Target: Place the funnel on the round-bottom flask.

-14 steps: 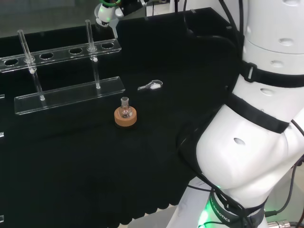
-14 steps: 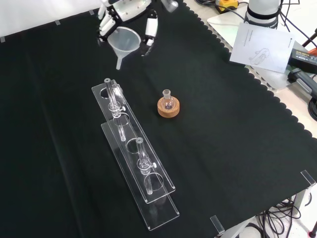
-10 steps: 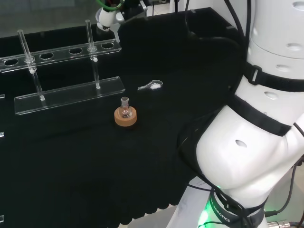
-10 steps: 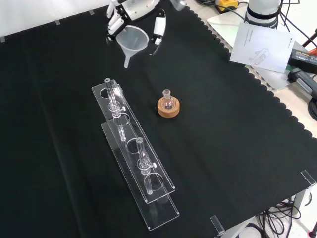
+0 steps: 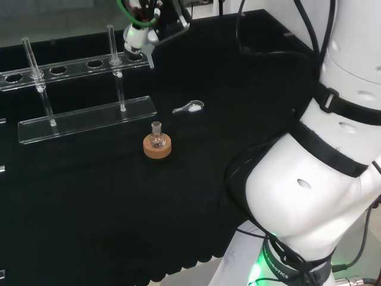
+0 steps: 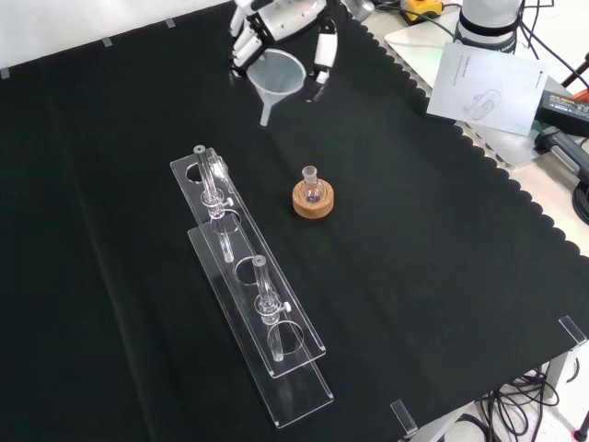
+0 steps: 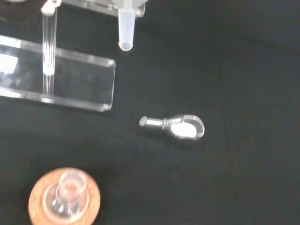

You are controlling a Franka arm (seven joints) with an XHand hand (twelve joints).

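Carried rightward across the front view's far edge since the earlier frames, the clear funnel hangs above the cloth in the robot hand, whose fingers are curled round its rim. Nearer and slightly right, the round-bottom flask sits on its cork ring, neck empty. Pickup looks done; aligning the spout and lowering remain. A test-tube rack stands left.

The hand is cut off by the front view's top edge. In the wrist view, the funnel shows just its spout, and the flask's cork stand runs off the edge. The flask's contents are too small to tell.
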